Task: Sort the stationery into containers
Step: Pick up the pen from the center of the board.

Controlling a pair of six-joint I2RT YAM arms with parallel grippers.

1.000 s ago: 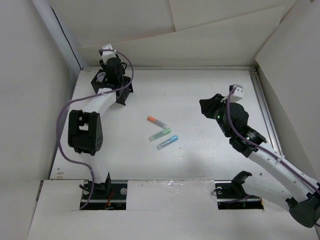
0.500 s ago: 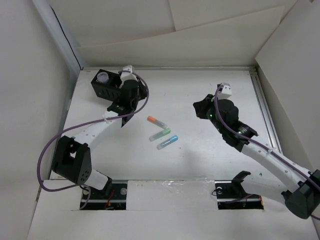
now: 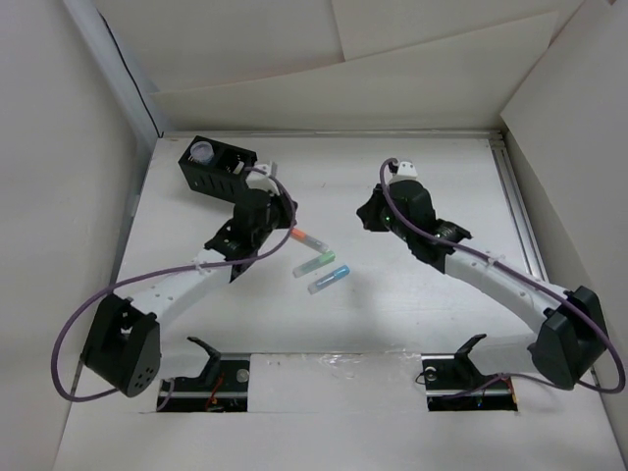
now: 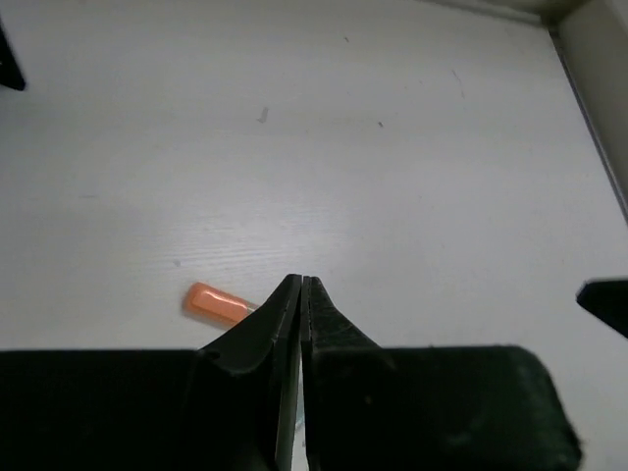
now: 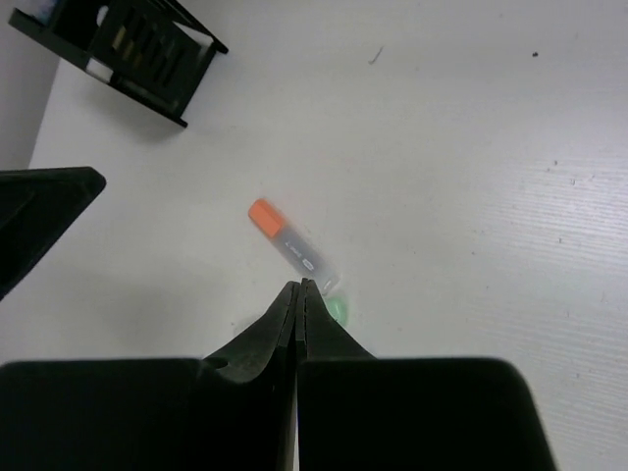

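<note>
The black mesh organiser (image 3: 214, 169) stands at the far left, with a pale round roll (image 3: 201, 151) in its left compartment. It also shows in the right wrist view (image 5: 128, 44). The orange (image 3: 306, 236), green (image 3: 316, 262) and blue (image 3: 331, 278) highlighters lie together mid-table. My left gripper (image 3: 285, 216) is shut and empty, just left of the orange highlighter (image 4: 211, 302). My right gripper (image 3: 366, 218) is shut and empty to their right, above the orange pen (image 5: 289, 240) and the green cap (image 5: 337, 310). The yellow highlighter and the second roll are out of view.
White walls enclose the table on the left, back and right. A raised rail (image 3: 520, 221) runs along the right edge. The two arm bases (image 3: 324, 378) sit at the near edge.
My left gripper has moved from the organiser right and nearer, to beside the orange highlighter. My right gripper has moved left towards the highlighters. The highlighters have not moved.
</note>
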